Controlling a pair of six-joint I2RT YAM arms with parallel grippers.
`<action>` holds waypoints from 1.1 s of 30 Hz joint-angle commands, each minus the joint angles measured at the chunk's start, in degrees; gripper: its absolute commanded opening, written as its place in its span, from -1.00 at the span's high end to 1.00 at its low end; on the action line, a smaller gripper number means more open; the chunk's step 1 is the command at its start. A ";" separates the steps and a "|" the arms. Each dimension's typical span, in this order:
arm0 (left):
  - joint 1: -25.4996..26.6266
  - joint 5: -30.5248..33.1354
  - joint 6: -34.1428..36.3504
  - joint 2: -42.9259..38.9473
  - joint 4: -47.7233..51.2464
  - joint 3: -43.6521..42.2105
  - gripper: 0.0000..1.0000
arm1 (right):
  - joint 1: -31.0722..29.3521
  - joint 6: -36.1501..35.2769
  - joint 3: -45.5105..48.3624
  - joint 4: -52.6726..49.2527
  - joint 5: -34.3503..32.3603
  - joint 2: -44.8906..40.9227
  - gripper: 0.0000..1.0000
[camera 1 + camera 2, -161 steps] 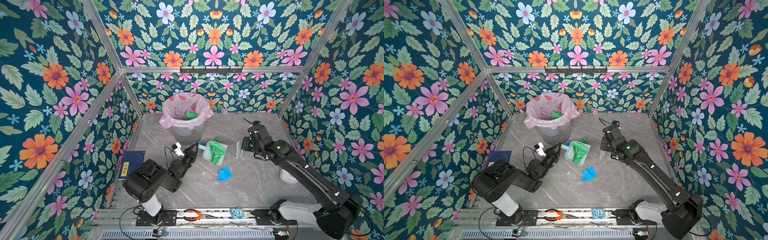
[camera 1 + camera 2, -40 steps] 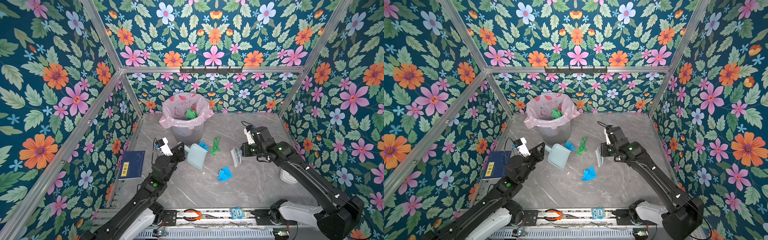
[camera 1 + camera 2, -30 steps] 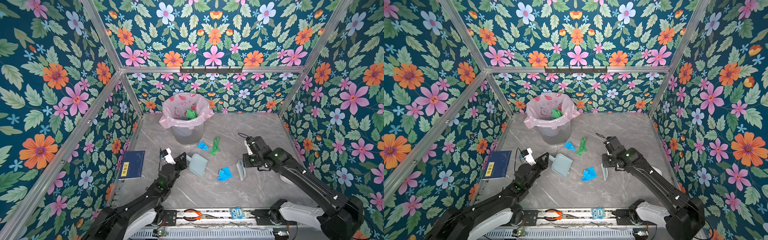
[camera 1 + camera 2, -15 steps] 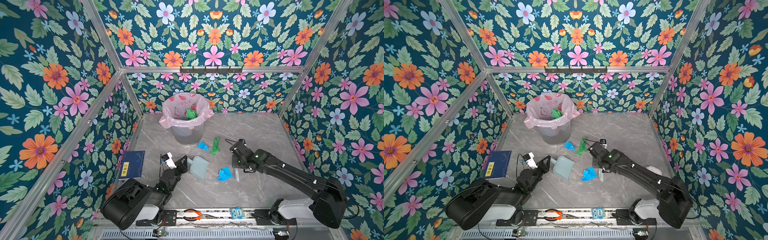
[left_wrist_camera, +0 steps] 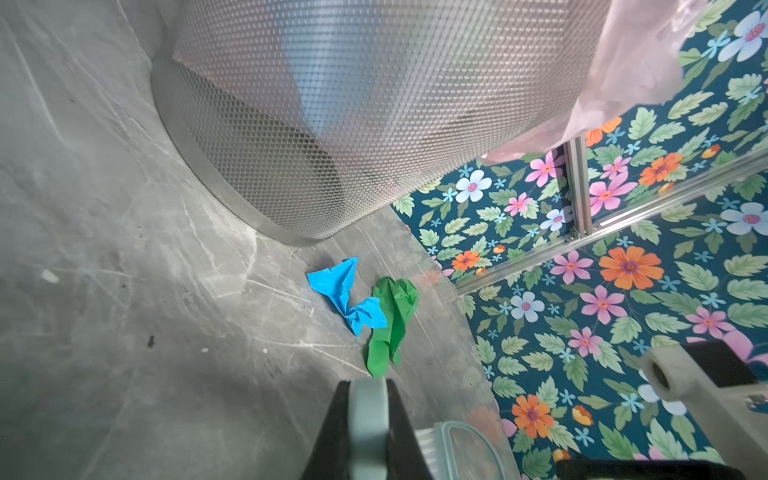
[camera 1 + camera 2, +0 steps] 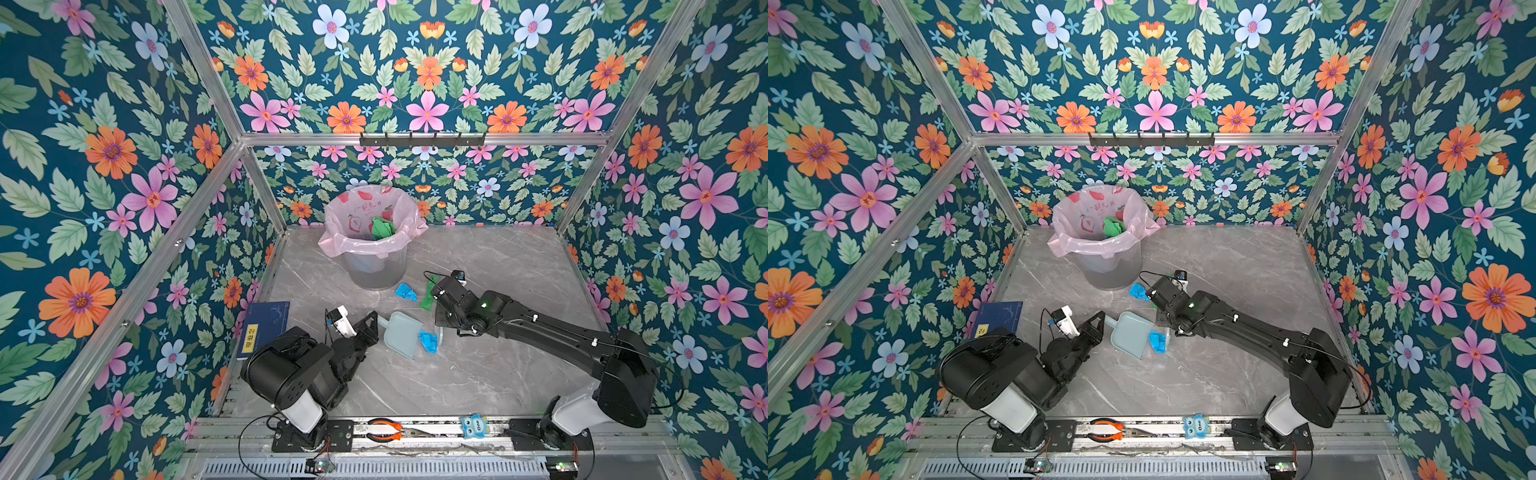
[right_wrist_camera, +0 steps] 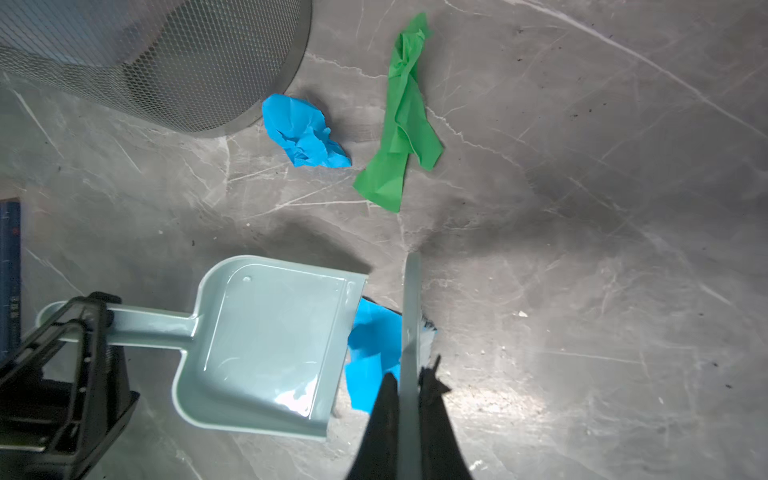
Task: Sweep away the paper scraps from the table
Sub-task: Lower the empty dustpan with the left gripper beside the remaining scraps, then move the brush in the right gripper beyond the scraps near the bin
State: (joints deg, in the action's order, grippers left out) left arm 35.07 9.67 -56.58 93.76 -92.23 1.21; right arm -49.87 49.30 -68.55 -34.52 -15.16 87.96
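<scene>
Right at the front, orange pliers [image 6: 384, 430] and a little blue owl toy [image 6: 473, 427] lie on the metal rail. Behind them is the grey table [image 6: 457, 382] with white lines in it.

The left gripper [image 7: 89, 316] pinches the thin handle of a pale dustpan [image 7: 270, 340]. The pan lies flat on the table, and its open side faces the right arm. The right gripper [image 7: 409, 386] squeezes tight on a small brush [image 7: 412, 299]. The brush stands on its edge just beside the pan's open side. A crumpled blue scrap [image 7: 370, 353] sits between the brush and the pan, right at the pan's lip.

A blue book [image 6: 266, 326] lies near the left wall.

Farther back, a second blue scrap [image 7: 303, 133] and a long green scrap [image 7: 405, 124] lie side by side on the table. They are close to the foot of a mesh bin [image 6: 376, 266]. The bin stands at the back with a pink bag [image 6: 353, 245] over its rim. Some green paper [image 6: 381, 227] is inside it.
</scene>
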 commanded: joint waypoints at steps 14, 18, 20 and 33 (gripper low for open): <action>0.09 3.93 -2.34 5.88 -3.75 1.41 1.00 | -2.25 0.84 -7.67 2.02 -0.26 3.30 1.00; 0.03 4.08 -2.92 7.02 -3.84 2.36 1.00 | -2.68 -0.45 -8.85 3.40 1.29 3.96 1.00; 0.04 3.81 -3.20 7.61 -3.84 2.87 1.00 | -3.08 -1.29 -9.14 4.73 2.35 4.22 1.00; -1.45 4.10 -4.96 9.60 -3.92 3.19 1.00 | 3.02 -15.76 -8.34 7.20 5.21 -3.07 1.00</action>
State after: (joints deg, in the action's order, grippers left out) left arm 33.89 13.02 -61.49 103.24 -94.21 4.64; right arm -49.15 39.90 -77.06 -27.31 -10.13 86.17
